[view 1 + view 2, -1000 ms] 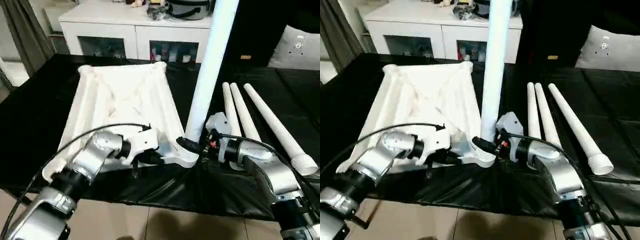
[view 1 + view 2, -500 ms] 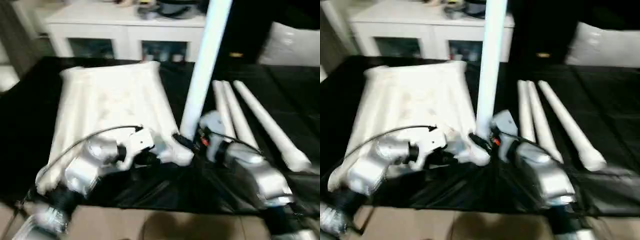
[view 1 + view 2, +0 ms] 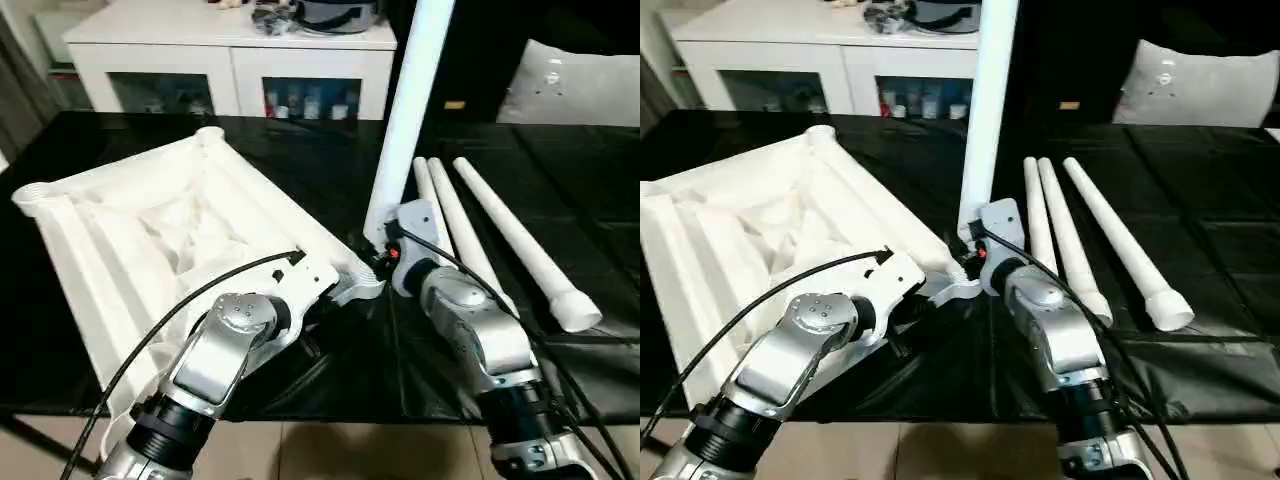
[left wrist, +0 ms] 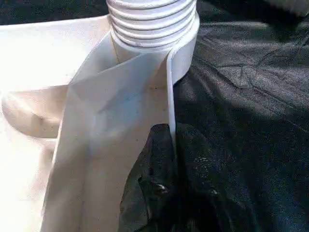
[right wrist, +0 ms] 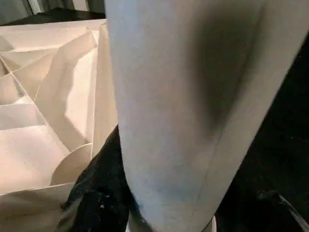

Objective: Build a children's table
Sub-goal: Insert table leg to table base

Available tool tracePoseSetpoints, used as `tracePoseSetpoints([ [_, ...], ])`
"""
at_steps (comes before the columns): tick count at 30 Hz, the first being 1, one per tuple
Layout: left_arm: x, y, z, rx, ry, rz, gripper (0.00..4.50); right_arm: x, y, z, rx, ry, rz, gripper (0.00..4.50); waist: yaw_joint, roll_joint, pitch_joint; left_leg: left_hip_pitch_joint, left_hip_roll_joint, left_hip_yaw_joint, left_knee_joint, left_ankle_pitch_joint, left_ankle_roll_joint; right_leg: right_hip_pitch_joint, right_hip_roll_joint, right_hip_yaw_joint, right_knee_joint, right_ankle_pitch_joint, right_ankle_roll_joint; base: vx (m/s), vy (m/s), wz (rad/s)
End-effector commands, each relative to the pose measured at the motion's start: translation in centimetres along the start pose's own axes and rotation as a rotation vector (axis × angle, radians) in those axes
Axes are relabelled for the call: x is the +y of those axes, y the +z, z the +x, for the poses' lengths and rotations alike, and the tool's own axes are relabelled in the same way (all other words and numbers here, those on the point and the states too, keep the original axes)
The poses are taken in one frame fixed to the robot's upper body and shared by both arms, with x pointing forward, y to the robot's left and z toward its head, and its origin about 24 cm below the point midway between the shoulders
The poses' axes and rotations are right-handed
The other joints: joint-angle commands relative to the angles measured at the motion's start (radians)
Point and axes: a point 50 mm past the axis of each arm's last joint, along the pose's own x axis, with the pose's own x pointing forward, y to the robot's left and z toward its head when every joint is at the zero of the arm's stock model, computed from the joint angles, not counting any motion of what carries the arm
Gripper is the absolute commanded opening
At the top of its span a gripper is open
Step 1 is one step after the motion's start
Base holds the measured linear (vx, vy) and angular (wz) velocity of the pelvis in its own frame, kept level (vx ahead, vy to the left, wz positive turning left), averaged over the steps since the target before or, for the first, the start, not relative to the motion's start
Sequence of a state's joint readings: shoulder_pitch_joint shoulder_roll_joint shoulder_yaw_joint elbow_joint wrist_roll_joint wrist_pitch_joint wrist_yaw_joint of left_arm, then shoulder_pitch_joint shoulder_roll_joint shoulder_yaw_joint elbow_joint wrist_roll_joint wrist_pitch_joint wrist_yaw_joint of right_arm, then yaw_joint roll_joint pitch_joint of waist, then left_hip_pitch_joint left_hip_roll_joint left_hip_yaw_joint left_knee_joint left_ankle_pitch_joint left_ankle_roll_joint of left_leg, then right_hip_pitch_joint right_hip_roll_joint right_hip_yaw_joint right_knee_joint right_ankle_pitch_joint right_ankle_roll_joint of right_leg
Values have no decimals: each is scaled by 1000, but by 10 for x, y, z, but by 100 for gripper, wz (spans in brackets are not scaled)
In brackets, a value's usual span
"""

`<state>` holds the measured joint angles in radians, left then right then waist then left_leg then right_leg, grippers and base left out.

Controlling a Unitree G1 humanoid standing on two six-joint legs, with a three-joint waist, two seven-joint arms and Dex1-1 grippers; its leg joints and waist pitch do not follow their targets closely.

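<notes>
The white tabletop lies underside up on the black-covered surface, its ribs showing. One white leg stands upright in the right-hand corner socket, and its threaded end shows above the socket collar. My left gripper is shut on the tabletop's thin rim beside that socket, with a black finger on the inner side. My right gripper is shut around the base of the upright leg, one finger showing beside it. Three more legs lie side by side to the right.
A white cabinet with glass doors stands behind the work surface, with dark objects on top. A pale cushion lies at the back right. The black cover has bare room at the right, and its front edge drops to a tiled floor.
The tabletop has turned around the upright leg, its far end swinging left. Both grippers keep their holds. The whole picture has also shifted.
</notes>
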<state>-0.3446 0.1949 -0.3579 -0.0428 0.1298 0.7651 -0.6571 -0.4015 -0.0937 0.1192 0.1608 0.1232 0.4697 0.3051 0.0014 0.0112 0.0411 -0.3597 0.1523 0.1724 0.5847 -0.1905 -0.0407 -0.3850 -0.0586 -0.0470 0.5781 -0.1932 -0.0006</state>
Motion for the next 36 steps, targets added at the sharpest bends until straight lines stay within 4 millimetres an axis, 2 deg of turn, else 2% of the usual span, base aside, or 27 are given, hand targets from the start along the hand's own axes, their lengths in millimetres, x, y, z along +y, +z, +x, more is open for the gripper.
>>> tracePoseSetpoints([
  [1, -10, 14, -2, -57, -37, 45, 0, -6, -54, -3, 268, -58, 66, 188, 4, 5, -29, 6, 72, -51, -97, -489, -32, 2, -89, 50, -99, -535, -95, 0, 0, 0],
  [10, -8, 14, -3, -54, -34, 47, 0, -5, -53, -2, 258, -54, 72, 188, 5, 5, -27, 9, 71, -50, -95, -495, -31, 0, -90, 50, -102, -554, -94, 0, 0, 0],
  [11, -8, 14, -3, -54, -33, 47, 0, -5, -52, -2, 255, -50, 71, 244, 4, 4, -27, 9, 71, -50, -95, -499, -32, 0, -90, 50, -102, -553, -94, 0, 0, 0],
  [15, -6, 15, -4, -56, -29, 48, 0, -5, -52, -3, 248, -45, 85, 277, 7, 6, -29, 12, 71, -49, -94, -499, -33, -1, -89, 52, -102, -533, -105, 0, 0, 0],
  [16, -5, 14, -4, -56, -28, 51, 0, -6, -52, -4, 248, -47, 88, 277, 12, 7, -36, 5, 73, -47, -94, -449, -30, 8, -90, 53, -93, -462, -120, 0, 0, 0],
  [17, -4, 14, -4, -56, -28, 51, 0, -7, -52, -4, 248, -47, 89, 302, 12, 8, -35, 0, 75, -44, -96, -415, -26, 10, -87, 54, -88, -400, -134, 0, 0, 0],
  [19, -2, 14, -5, -57, -28, 61, 0, -9, -52, -6, 245, -51, 86, 310, 14, 10, -36, 1, 75, -41, -95, -400, -26, 11, -85, 54, -84, -357, -147, 0, 0, 0],
  [20, -1, 13, -5, -57, -30, 67, 0, -10, -52, -8, 241, -51, 79, 315, 16, 11, -37, 0, 74, -38, -93, -375, -22, 17, -85, 54, -80, -316, -166, 0, 0, 0],
  [23, 2, 11, -6, -55, -34, 77, 0, -11, -52, -12, 231, -45, 66, 339, 25, 9, -41, -3, 74, -34, -90, -316, -7, 25, -87, 54, -75, -261, -180, 0, 0, 0],
  [25, 4, 10, -6, -53, -36, 84, 0, -12, -51, -13, 222, -37, 69, 352, 29, 11, -41, 0, 73, -31, -88, -300, -1, 25, -86, 54, -75, -250, -187, 0, 0, 0],
  [27, 8, 8, -7, -47, -39, 94, 0, -12, -49, -18, 194, -9, 72, 369, 39, 11, -44, -3, 72, -29, -84, -255, 13, 31, -87, 54, -73, -217, -187, 0, 0, 0],
  [28, 10, 7, -8, -44, -40, 98, 0, -12, -48, -21, 187, -3, 70, 388, 42, 11, -46, -2, 73, -28, -83, -229, 18, 32, -86, 54, -68, -182, -192, 0, 0, 0],
  [32, 16, 3, -10, -32, -60, 127, 0, -19, -46, -33, 170, 11, 57, 412, 51, 16, -50, -3, 75, -27, -78, -163, 37, 39, -85, 50, -55, -73, -219, 0, 0, 0],
  [36, 19, -1, -12, -22, -80, 146, 0, -24, -44, -39, 155, 38, 43, 449, 55, 16, -49, 0, 75, -26, -78, -185, 36, 40, -86, 50, -57, -105, -226, 0, 0, 0],
])
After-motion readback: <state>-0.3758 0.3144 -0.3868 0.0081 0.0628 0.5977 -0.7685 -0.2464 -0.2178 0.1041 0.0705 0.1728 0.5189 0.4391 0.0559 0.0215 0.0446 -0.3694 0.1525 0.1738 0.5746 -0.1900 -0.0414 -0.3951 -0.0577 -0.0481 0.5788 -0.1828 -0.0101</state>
